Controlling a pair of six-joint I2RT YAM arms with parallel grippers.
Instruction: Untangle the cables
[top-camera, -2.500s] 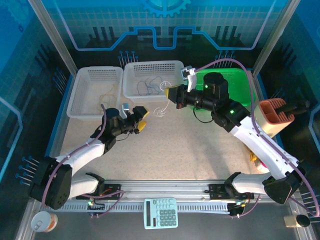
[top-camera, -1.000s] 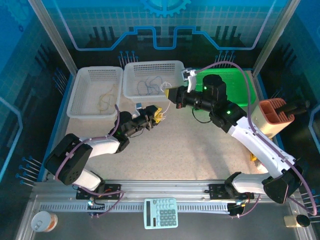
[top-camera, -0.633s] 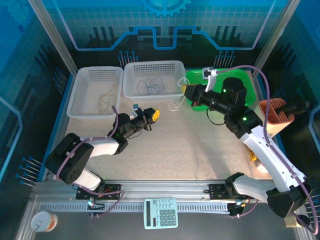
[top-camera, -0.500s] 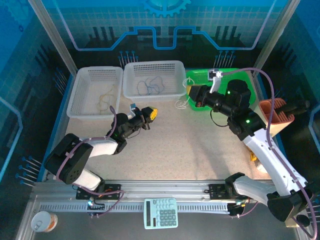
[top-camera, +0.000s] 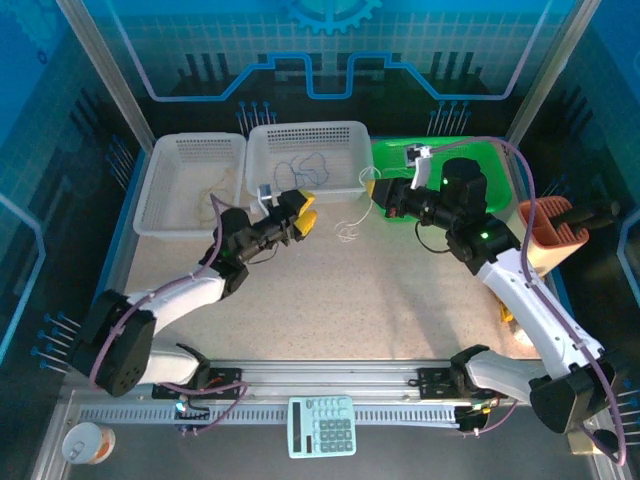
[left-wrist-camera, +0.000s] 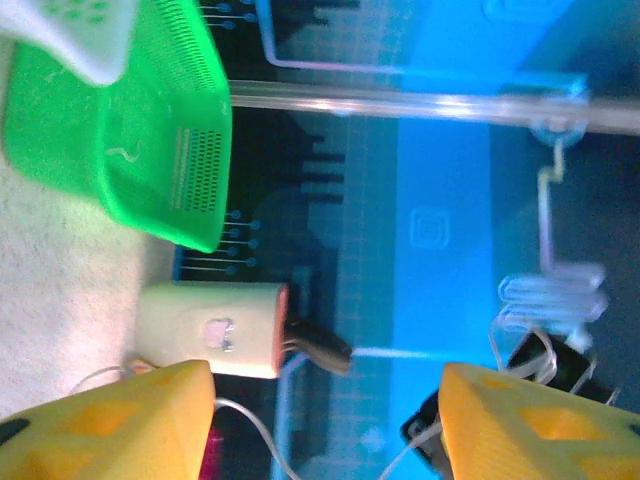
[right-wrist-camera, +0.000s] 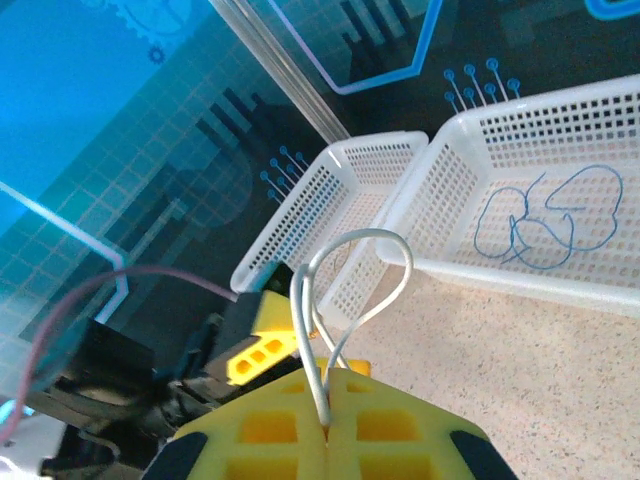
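Note:
My right gripper (right-wrist-camera: 328, 376) is shut on the pale white cable (right-wrist-camera: 350, 268), whose loops stand up from the pinched pads. From above, the right gripper (top-camera: 372, 189) is just right of the middle basket, and the white cable (top-camera: 347, 228) dangles to the table. My left gripper (top-camera: 298, 209) is open a short way left of that cable, its yellow fingers (left-wrist-camera: 110, 420) wide apart with nothing between them. A blue cable (top-camera: 300, 169) lies in the middle white basket (top-camera: 262, 184). A yellow-tan cable (top-camera: 212, 198) lies in the left white basket (top-camera: 150, 222).
A green basket (top-camera: 500, 160) stands at the back right, behind the right arm. A beige holder (top-camera: 545, 235) with dark handles sits at the right edge. A calculator (top-camera: 322, 427) rests on the front rail. Open tabletop (top-camera: 350, 290) lies between the arms.
The right gripper has shifted right with the white cable, which now hangs lower. The left gripper has risen toward the middle basket and the cable, and its fingers now stand apart.

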